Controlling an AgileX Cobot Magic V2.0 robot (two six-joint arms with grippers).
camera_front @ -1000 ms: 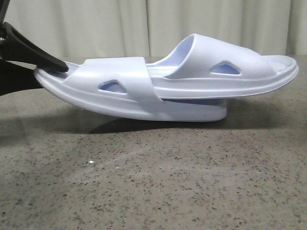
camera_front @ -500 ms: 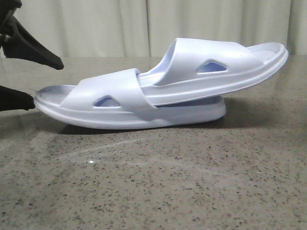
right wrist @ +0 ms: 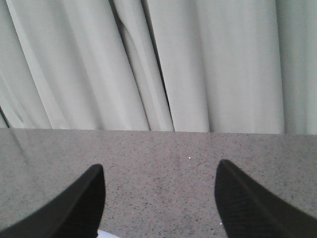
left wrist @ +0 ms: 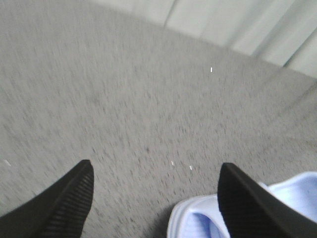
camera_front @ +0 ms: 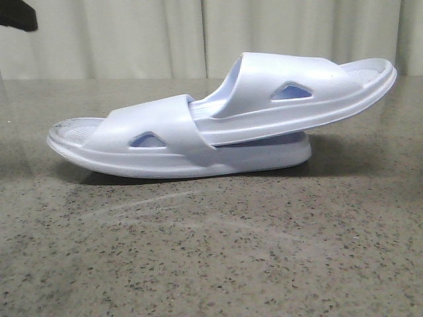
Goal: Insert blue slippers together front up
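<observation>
Two pale blue slippers lie nested on the speckled grey table (camera_front: 211, 251) in the front view. The lower slipper (camera_front: 158, 135) rests on its sole. The upper slipper (camera_front: 297, 92) has one end pushed under the lower one's strap and its other end tilted up to the right. My left gripper (left wrist: 155, 171) is open and empty above the table, with an end of a slipper (left wrist: 198, 220) beside one finger. A dark part of it shows at the front view's top left corner (camera_front: 16, 13). My right gripper (right wrist: 159, 173) is open and empty, facing the curtain; a white sliver (right wrist: 106, 234) shows below it.
A pale pleated curtain (camera_front: 211, 36) hangs behind the table's far edge. The table surface (right wrist: 158, 153) in the right wrist view runs to that curtain (right wrist: 158, 64).
My left gripper let go of the lower slipper's left end and rose up and away to the top left. The lifted slipper end dropped flat onto the table; the pair now lies still.
</observation>
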